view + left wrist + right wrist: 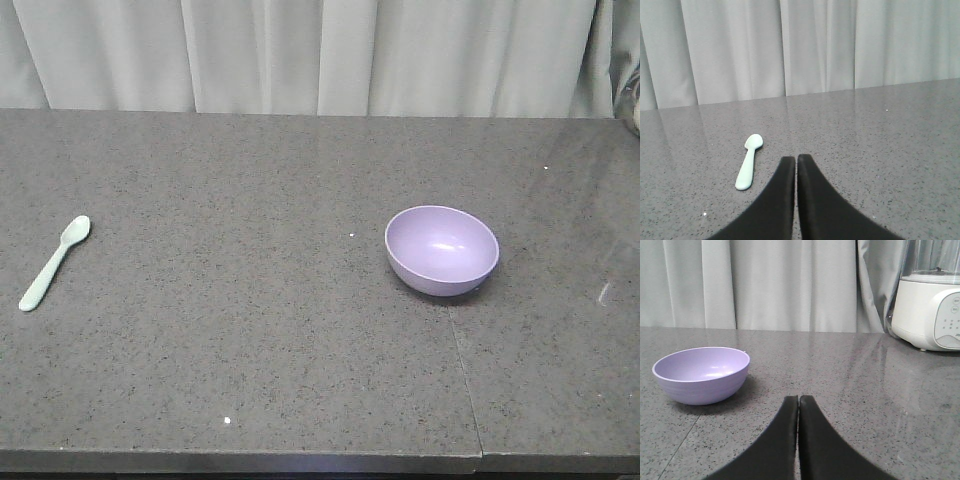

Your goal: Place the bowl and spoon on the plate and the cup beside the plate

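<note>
Grey speckled counter (250, 350). A mint-green spoon (55, 262) lies flat near its left edge; a lavender bowl (442, 250) sits upright right of centre, well apart. The left tool (796, 160) and right tool (798, 400) are both pressed closed, holding nothing.

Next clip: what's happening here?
Nothing is being handled yet. The left end effector and right end effector are both shut and empty above the countertop. The spoon lies ahead of the left one, and the bowl stands upright ahead of the right one. No plate or cup is in view.
</note>
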